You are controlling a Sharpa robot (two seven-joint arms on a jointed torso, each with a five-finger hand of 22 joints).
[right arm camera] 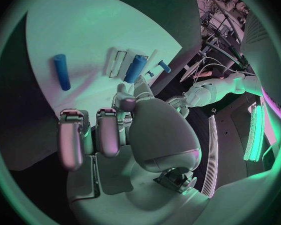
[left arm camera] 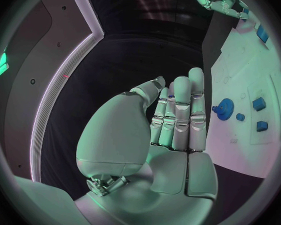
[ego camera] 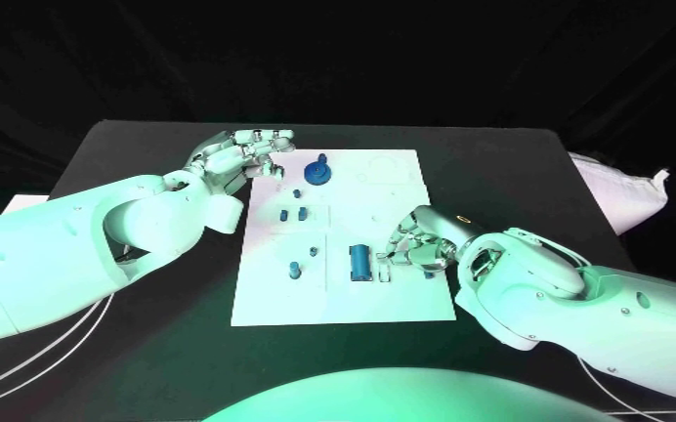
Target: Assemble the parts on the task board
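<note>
The white task board (ego camera: pixel 401 295) lies mid-table. A blue gear-like part (ego camera: pixel 319 172) stands near its far edge, with small blue parts (ego camera: pixel 292 215) below it. A blue cylinder (ego camera: pixel 360 262) lies nearer me, also seen from the right wrist (right arm camera: pixel 62 71). My left hand (ego camera: pixel 248 153) hovers at the board's far left corner, fingers straight and together (left arm camera: pixel 178 120), with nothing pinched between thumb and fingers. My right hand (ego camera: pixel 416 243) hovers fingertips down over the board's right half, next to a tiny blue piece (ego camera: pixel 383 256). Its fingers (right arm camera: pixel 106 130) are curled, and a grip cannot be made out.
Another blue part (ego camera: pixel 295 270) lies left of the cylinder. A second blue bar (right arm camera: pixel 135 67) sits beside a white slot in the right wrist view. A white cloth-like object (ego camera: pixel 620 192) lies at the table's right edge. Bare black table (ego camera: pixel 169 334) surrounds the board.
</note>
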